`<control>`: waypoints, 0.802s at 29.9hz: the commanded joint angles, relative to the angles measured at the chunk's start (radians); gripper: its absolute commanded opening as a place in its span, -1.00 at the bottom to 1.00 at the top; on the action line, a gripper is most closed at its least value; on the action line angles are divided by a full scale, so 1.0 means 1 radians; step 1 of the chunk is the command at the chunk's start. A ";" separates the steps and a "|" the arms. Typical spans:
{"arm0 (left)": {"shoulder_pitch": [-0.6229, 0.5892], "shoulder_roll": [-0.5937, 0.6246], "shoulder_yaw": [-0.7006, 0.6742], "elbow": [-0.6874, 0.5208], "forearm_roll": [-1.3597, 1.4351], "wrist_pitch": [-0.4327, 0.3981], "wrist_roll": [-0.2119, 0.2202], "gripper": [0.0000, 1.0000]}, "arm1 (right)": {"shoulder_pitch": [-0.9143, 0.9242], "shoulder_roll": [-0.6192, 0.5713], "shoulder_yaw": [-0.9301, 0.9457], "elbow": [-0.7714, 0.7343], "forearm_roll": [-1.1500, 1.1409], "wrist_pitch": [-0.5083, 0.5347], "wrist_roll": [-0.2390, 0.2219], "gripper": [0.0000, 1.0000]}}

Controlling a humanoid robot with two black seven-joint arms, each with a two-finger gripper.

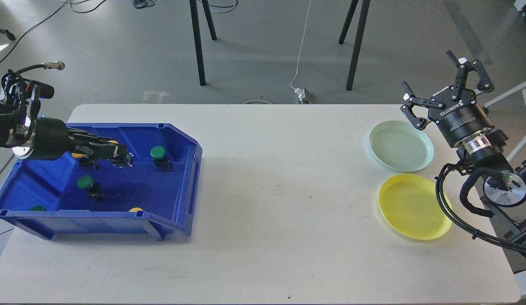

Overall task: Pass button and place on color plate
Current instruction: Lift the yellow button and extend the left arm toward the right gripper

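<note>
A blue bin [178, 212] sits at the left end of the white worktop [279, 220]. Above the bin's rear half hangs the left gripper [118, 156], its fingers closed on a yellow button [113, 144] lifted clear of the bin floor. Inside the bin lie two green buttons, one to the right of the gripper [158, 151] and one below it [85, 182]; another green cap [37, 208] and a yellow cap [136, 209] peek over the bin's front wall. Well apart from the bin, at the right end of the worktop, lie a pale green plate [424, 144] and a yellow plate [415, 231]. The right gripper [436, 82] hovers beyond the pale green plate, fingers spread wide and holding nothing.
</note>
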State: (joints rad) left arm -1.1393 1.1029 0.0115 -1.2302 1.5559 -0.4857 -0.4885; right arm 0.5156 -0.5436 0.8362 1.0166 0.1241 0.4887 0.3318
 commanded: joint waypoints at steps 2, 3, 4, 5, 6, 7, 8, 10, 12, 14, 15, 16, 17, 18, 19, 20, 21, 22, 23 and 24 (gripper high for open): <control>0.003 0.081 -0.071 -0.139 -0.173 -0.003 0.000 -0.81 | 0.001 0.001 0.012 -0.026 0.000 0.000 0.001 0.98; 0.000 0.087 -0.087 -0.158 -0.209 -0.003 0.000 -0.81 | 0.001 -0.001 0.014 -0.026 0.000 0.000 0.001 0.98; 0.000 0.089 -0.105 -0.167 -0.238 -0.003 0.000 -0.81 | 0.000 -0.004 0.020 -0.026 0.000 0.000 0.001 0.98; 0.000 0.089 -0.132 -0.172 -0.267 -0.003 0.000 -0.81 | -0.002 -0.006 0.026 -0.023 0.002 0.000 0.001 0.98; 0.001 0.086 -0.165 -0.173 -0.301 -0.003 0.000 -0.82 | -0.006 -0.007 0.029 -0.018 0.002 0.000 0.001 0.98; 0.003 0.077 -0.189 -0.175 -0.335 -0.003 0.000 -0.82 | -0.014 -0.009 0.029 -0.012 0.003 0.000 0.001 0.98; 0.003 0.069 -0.209 -0.179 -0.374 -0.003 0.000 -0.82 | -0.020 -0.013 0.031 -0.004 0.003 0.000 0.001 0.98; 0.003 0.034 -0.240 -0.183 -0.492 -0.003 0.000 -0.82 | -0.026 -0.025 0.032 0.025 -0.001 0.000 0.001 0.98; 0.004 -0.017 -0.260 -0.178 -0.604 -0.003 0.000 -0.81 | -0.028 -0.035 0.018 0.052 -0.011 0.000 0.000 0.98; 0.006 -0.090 -0.269 -0.158 -0.657 -0.003 0.000 -0.81 | -0.026 -0.038 -0.002 0.075 -0.044 0.000 -0.002 0.98; 0.006 -0.133 -0.271 -0.137 -0.657 -0.003 0.000 -0.81 | -0.025 -0.036 -0.012 0.085 -0.066 0.000 -0.002 0.98; 0.006 -0.185 -0.271 -0.105 -0.660 -0.003 0.000 -0.81 | -0.022 -0.033 -0.023 0.098 -0.081 0.000 -0.002 0.98; 0.006 -0.240 -0.271 -0.072 -0.663 -0.003 0.000 -0.81 | -0.016 -0.032 -0.037 0.112 -0.090 0.000 -0.002 0.98; 0.006 -0.285 -0.272 -0.045 -0.663 -0.003 0.000 -0.81 | -0.011 -0.029 -0.049 0.120 -0.090 0.000 -0.002 0.98; 0.007 -0.329 -0.272 -0.011 -0.665 -0.003 0.000 -0.81 | -0.008 -0.027 -0.063 0.122 -0.090 0.000 -0.002 0.98; 0.009 -0.365 -0.271 0.018 -0.665 -0.003 0.000 -0.81 | -0.008 -0.027 -0.077 0.125 -0.090 0.000 -0.002 0.98; 0.013 -0.405 -0.271 0.050 -0.665 -0.003 0.000 -0.81 | -0.006 -0.027 -0.090 0.131 -0.090 0.000 -0.002 0.98; 0.018 -0.443 -0.271 0.082 -0.665 -0.003 0.000 -0.81 | -0.005 -0.027 -0.104 0.146 -0.093 0.000 0.000 0.98; 0.026 -0.474 -0.271 0.109 -0.665 -0.003 0.000 -0.81 | 0.000 -0.029 -0.121 0.161 -0.095 0.000 0.000 0.98; 0.039 -0.506 -0.271 0.133 -0.665 -0.003 0.000 -0.81 | 0.009 -0.030 -0.144 0.175 -0.098 0.000 0.000 0.98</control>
State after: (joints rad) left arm -1.1232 0.6925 -0.2598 -1.1727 0.8916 -0.4886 -0.4886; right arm 0.5101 -0.5715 0.7415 1.1561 0.0320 0.4887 0.3299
